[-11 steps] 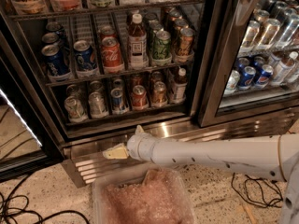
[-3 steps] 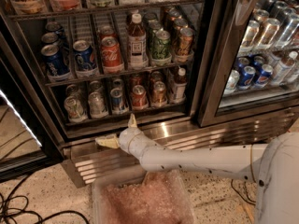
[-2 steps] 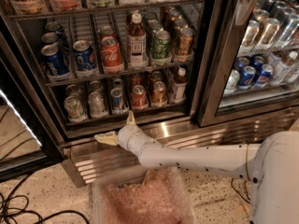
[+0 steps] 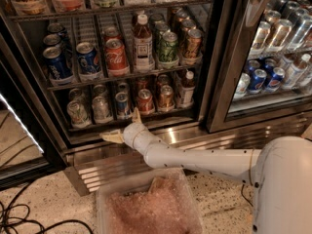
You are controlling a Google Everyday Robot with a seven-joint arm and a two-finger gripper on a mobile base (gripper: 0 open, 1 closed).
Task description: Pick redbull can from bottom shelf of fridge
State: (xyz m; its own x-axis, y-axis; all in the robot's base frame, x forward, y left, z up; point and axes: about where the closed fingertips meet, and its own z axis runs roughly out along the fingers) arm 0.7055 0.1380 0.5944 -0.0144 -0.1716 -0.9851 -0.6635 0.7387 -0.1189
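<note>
Pincer (image 4: 125,126) splayed wide, empty, just below redbull can (image 4: 122,105), white arm (image 4: 204,159) stretched low before the fridge (image 4: 217,57)

My gripper (image 4: 120,125) has moved forward from in front of the ribbed steel base (image 4: 100,173) to the front lip of the bottom shelf (image 4: 165,113). Its two fingers, wide open at first, are still spread, one upward and one leftward. The upper fingertip now sits just below the redbull can (image 4: 122,104), and the arm (image 4: 204,160) has tilted from nearly level to slanting up-left.
</note>
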